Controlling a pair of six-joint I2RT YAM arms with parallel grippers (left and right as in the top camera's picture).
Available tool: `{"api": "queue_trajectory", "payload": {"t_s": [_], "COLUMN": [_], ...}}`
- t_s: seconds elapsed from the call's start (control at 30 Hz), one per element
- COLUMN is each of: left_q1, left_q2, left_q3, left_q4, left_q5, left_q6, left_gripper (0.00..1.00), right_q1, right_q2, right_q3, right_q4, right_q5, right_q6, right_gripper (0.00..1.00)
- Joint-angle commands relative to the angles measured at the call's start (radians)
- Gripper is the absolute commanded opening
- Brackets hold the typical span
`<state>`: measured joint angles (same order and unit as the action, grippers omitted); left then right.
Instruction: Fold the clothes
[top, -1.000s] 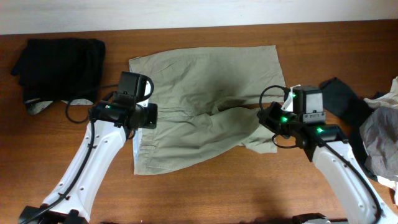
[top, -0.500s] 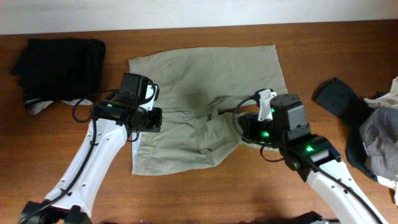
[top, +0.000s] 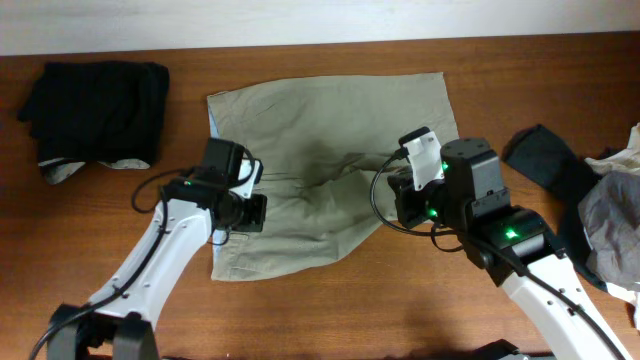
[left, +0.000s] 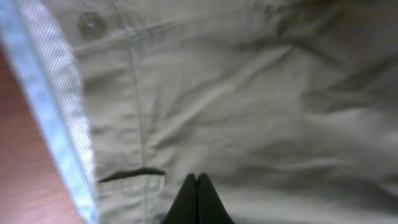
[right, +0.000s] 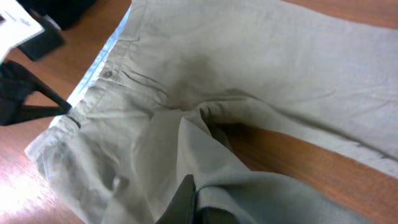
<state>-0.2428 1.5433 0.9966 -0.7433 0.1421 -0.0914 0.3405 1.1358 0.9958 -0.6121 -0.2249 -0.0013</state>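
Two hands on shorts (top: 330, 120), spread mid-desk toward far edge; right hand (right: 189, 202) clenched on one leg, folding it across; left hand (left: 197, 190) clenched, seemingly empty, by waistband. Next we lay leg flat, edges matched.

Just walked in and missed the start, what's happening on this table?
Two robot arms are folding khaki shorts on the table. The right gripper is shut on one leg, holding it folded in toward the middle. The left gripper is shut, its tip by the waistband. Black clothes lie far left, other clothes far right.
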Motion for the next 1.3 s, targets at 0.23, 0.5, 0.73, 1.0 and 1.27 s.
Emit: {"api": "queue_trajectory", "payload": {"t_s": [0.23, 0.5, 0.73, 1.0, 1.27], "left_q1": [0.001, 0.002, 0.002, 0.002, 0.002], "left_q2": [0.169, 0.216, 0.216, 0.216, 0.216], "left_q3": [-0.131, -0.131, -0.131, -0.131, -0.131], "left_q4": [0.149, 0.151, 0.126, 0.106, 0.107], "left_q5": [0.072, 0.072, 0.071, 0.042, 0.030], "left_q6": [-0.016, -0.047, -0.053, -0.053, -0.053], "left_gripper": [0.01, 0.01, 0.01, 0.01, 0.01], "right_q1": [0.008, 0.168, 0.248, 0.225, -0.087], "right_q2": [-0.015, -0.014, 0.029, 0.010, -0.163], "right_q3": [0.029, 0.029, 0.029, 0.195, 0.167], "right_q4": [-0.158, -0.333, -0.523, -0.617, -0.766], "right_q5": [-0.038, -0.008, 0.087, 0.247, 0.161], "right_q6": [-0.123, -0.193, 0.144, 0.513, 0.696], "right_gripper": [0.04, 0.04, 0.51, 0.74, 0.91]}}
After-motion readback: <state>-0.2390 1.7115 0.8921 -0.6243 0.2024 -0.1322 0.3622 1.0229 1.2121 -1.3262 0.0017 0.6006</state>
